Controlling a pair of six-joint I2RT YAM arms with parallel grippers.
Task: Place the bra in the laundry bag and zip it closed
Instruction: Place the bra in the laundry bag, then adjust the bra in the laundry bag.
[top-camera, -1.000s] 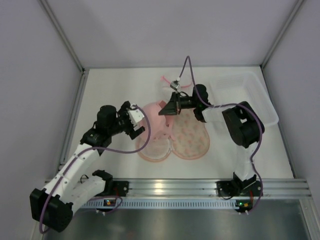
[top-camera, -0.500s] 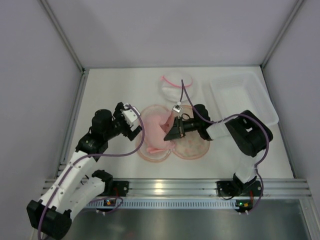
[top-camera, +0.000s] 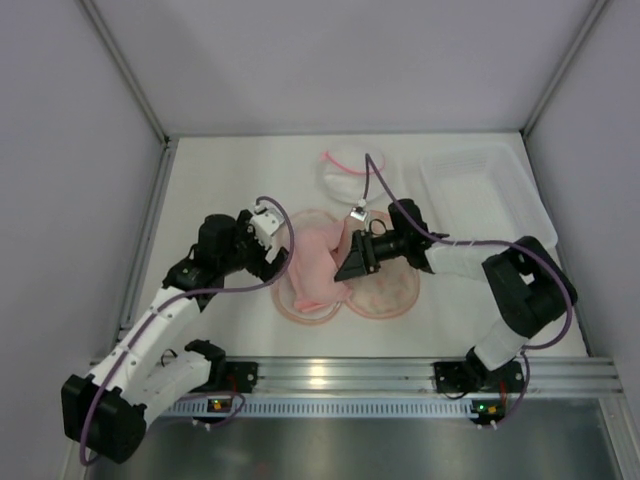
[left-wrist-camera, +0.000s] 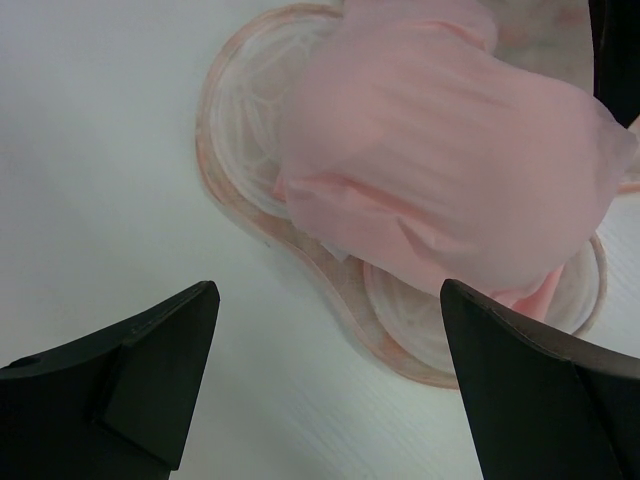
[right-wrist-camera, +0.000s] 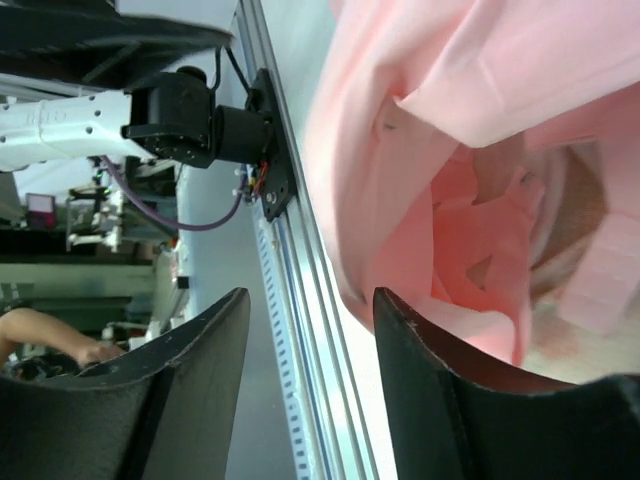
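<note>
My R gripper (top-camera: 347, 270) had swung fwd from the back w/ the bra (top-camera: 318, 262), which now lay on the open laundry bag's (top-camera: 388, 296) L half. R fingers were parted, bra fabric still between them. L gripper (top-camera: 272, 246) hung wide open beside the bag.

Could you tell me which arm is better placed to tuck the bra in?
Right, probably: the right gripper, jaws apart, is at the salmon-pink fabric bra on the peach clamshell laundry bag; the left gripper hangs open beside it.
</note>
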